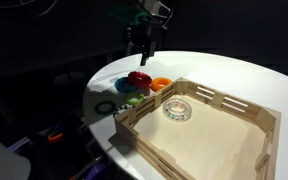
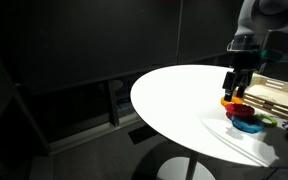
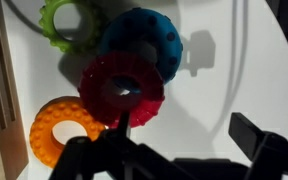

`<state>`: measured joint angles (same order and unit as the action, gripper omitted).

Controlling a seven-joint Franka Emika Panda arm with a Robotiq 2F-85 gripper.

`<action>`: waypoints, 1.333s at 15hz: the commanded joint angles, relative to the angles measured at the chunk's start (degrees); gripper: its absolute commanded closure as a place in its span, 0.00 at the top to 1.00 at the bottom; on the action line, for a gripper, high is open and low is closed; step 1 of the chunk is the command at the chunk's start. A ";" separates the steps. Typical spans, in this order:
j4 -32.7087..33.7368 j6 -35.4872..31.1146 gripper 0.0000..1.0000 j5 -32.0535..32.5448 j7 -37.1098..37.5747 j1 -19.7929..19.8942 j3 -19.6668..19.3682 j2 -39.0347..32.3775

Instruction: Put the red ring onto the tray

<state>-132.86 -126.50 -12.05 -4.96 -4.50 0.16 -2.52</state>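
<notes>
None of the task is done: your end effector [image 1: 141,55] hangs spread open, empty, just above the red ring [image 3: 96,85]. Partly beneath that ring lies the blue ring [image 3: 149,40], and beside it on the surface [image 1: 234,70] the tray [image 1: 199,95]. Grasping, lifting, placing remain.

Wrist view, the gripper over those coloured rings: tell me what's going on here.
The arm's gripper hangs open just above the red ring, which lies partly on top of the blue ring, with the orange ring and the green ring close by. Nothing is gripped yet. The tray stands beside the pile; the red ring is not on it.
</notes>
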 commanded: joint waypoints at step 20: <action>0.70 1.16 0.10 -1.16 -1.52 1.94 1.15 -2.00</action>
<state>-131.83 -126.73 -11.97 -5.07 -4.02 0.43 -7.72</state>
